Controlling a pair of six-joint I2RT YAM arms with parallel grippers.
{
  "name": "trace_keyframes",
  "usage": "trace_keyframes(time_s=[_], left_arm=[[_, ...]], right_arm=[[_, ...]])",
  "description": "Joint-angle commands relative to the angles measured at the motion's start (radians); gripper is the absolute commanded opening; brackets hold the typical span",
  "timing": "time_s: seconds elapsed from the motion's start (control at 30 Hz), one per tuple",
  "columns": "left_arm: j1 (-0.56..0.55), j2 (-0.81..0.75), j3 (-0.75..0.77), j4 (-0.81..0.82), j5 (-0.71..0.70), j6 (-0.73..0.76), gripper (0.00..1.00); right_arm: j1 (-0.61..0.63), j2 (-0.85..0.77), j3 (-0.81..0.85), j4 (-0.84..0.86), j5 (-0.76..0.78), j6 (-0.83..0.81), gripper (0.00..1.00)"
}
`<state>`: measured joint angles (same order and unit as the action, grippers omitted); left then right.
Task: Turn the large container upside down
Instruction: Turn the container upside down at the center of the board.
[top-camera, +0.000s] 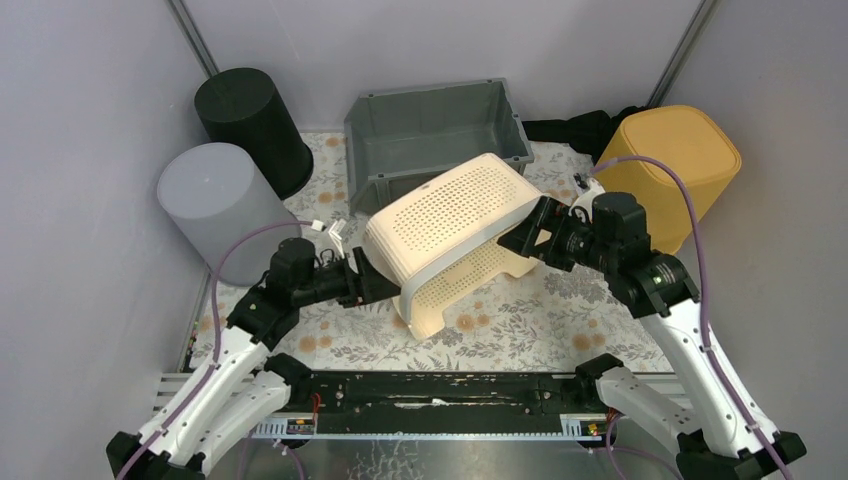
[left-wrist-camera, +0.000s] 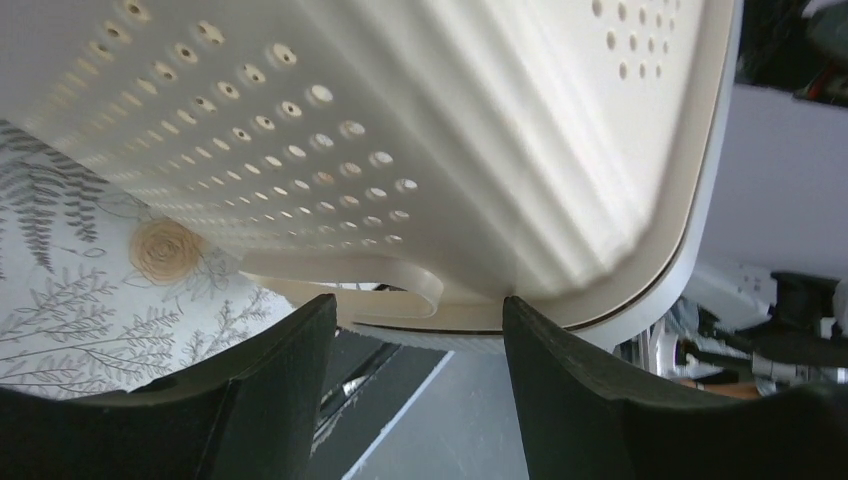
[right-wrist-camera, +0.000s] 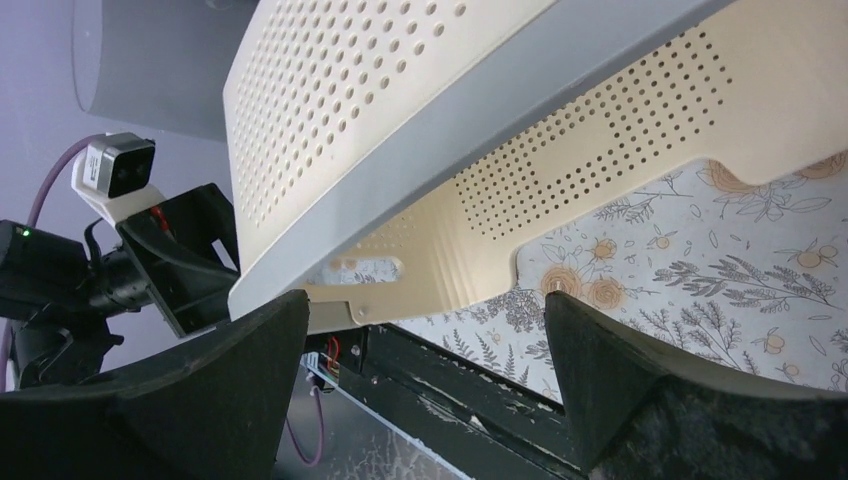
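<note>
The cream perforated basket (top-camera: 450, 215) sits in the middle of the top view, tipped well over on the floral cloth (top-camera: 520, 325) that covers the bench. Its perforated outer wall faces up and toward the back. Its open mouth faces the bottom of the frame and downward, and the pale inside shows beneath the grey-white rim. The corner at lower centre looks to be down on the cloth, and the far side is lifted.

The left tool (top-camera: 372, 282) meets the basket at its left end and the right tool (top-camera: 527, 240) at its right end, so the basket lies between the two. In the left wrist view the two dark fingers (left-wrist-camera: 270, 390) stand apart. The basket's rim, with a handle slot just above it, runs across the gap at their tips; whether they press on it cannot be told. In the right wrist view the fingers (right-wrist-camera: 620, 380) are spread very wide, and the rim crosses diagonally from the left fingertip toward the upper right. The left tip is at the rim, while the right tip shows against the cloth.

Behind the basket, at upper centre, stands a dark grey open crate (top-camera: 435, 125). A black cylindrical bin (top-camera: 250, 110) is at upper left, with a light grey cylindrical bin (top-camera: 210, 195) just below it in the frame. A mustard-yellow container (top-camera: 675, 160) stands upright at upper right, its closed face toward the camera.
</note>
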<state>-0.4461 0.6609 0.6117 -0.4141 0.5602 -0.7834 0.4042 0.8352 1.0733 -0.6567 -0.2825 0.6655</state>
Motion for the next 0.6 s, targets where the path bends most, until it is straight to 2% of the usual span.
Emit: trace_keyframes(time_s=[0.0, 0.2, 0.3, 0.43, 0.57], left_arm=[[-0.099, 0.045, 0.051, 0.082, -0.021, 0.014, 0.69], [-0.329, 0.151, 0.086, 0.146, -0.170, -0.014, 0.69], [-0.445, 0.200, 0.094, 0.185, -0.238, -0.030, 0.70], [-0.521, 0.247, 0.089, 0.230, -0.287, -0.049, 0.72], [-0.539, 0.238, 0.088, 0.228, -0.307, -0.048, 0.74]], right_arm=[[0.002, 0.050, 0.077, -0.010, -0.025, 0.018, 0.95], [-0.031, 0.104, 0.123, -0.049, -0.050, -0.008, 0.95], [-0.087, 0.120, 0.129, -0.059, -0.092, -0.019, 0.96], [-0.189, 0.151, 0.136, -0.062, -0.176, -0.047, 0.96], [-0.245, 0.166, 0.136, -0.053, -0.212, -0.063, 0.95]])
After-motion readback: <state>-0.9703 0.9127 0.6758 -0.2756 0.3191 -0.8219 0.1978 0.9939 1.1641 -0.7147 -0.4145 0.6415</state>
